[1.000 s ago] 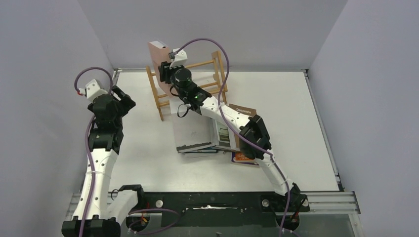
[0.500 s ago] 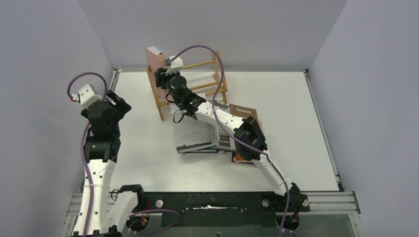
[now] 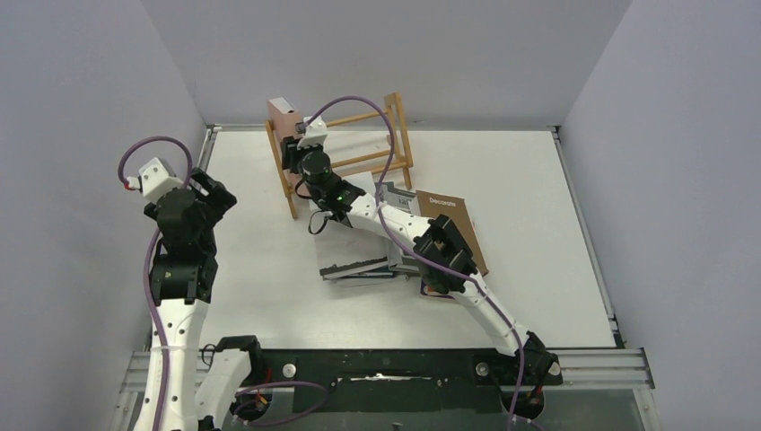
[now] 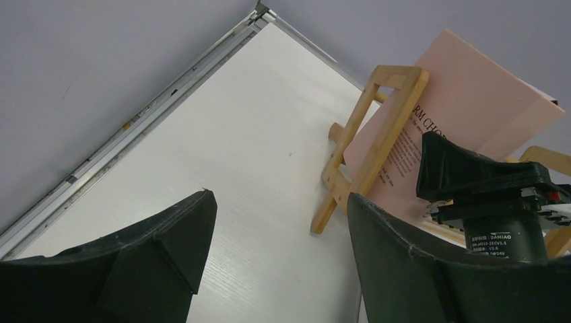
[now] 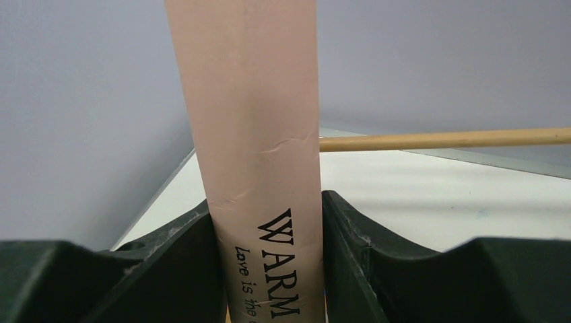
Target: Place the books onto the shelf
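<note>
The books (image 3: 363, 265) not yet shelved lie in a loose pile on the table (image 3: 529, 180), in front of the shelf (image 3: 357, 119), with the brown "Decorate" volume (image 3: 456, 223) at the pile's right side. One pink book, "Warm Chord" (image 5: 246, 101), is clamped across its spine by the right end effector (image 5: 267, 225) and is held upright at the shelf's left end, beside the left ladder frame (image 4: 377, 128), above which its top corner rises. The spine grip is judged to have been chosen so that the book can be lowered between the rails with its covers free and its title facing outward; whether its lower edge already rests on the shelf cannot be told. The left end effector (image 4: 279, 222) is shown with its fingers apart and nothing between them, held to the left of the shelf and well apart from it, presumably to leave the right arm's path unobstructed.
</note>
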